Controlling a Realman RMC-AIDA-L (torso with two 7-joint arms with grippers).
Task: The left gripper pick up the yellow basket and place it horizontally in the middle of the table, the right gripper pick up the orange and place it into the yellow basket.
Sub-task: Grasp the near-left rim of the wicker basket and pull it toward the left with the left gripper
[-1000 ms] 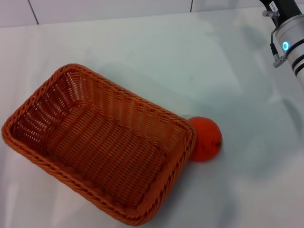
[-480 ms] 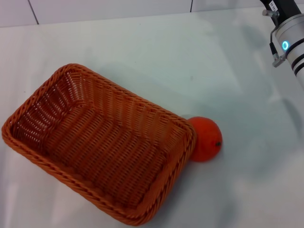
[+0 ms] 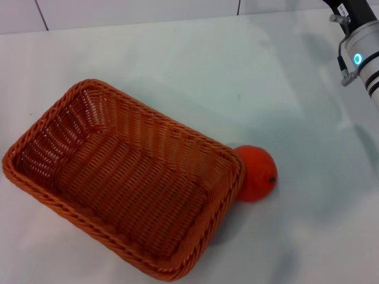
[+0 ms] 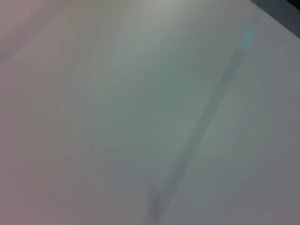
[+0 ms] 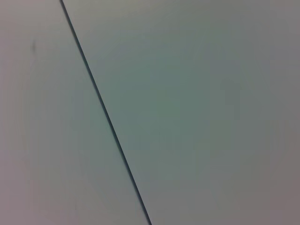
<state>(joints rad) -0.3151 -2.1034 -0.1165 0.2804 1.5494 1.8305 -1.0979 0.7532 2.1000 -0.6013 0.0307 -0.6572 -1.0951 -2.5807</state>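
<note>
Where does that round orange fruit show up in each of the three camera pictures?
Head view: the orange lies right of centre, against the orange-brown basket at its right corner.
Left wrist view: not in it.
Right wrist view: not in it.
Shared landmark: the white table; the right wrist view shows only pale surface.

Woven wicker orange-brown basket [image 3: 124, 183], smooth-skinned orange [image 3: 257, 173], glossy white table [image 3: 195, 65].

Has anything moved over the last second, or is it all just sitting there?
Barely. The right arm at the table's far right corner crept slightly nearer and to the right. Nothing was grasped or released. The basket stayed diagonal on the table, empty, with the orange against its right corner.
</note>
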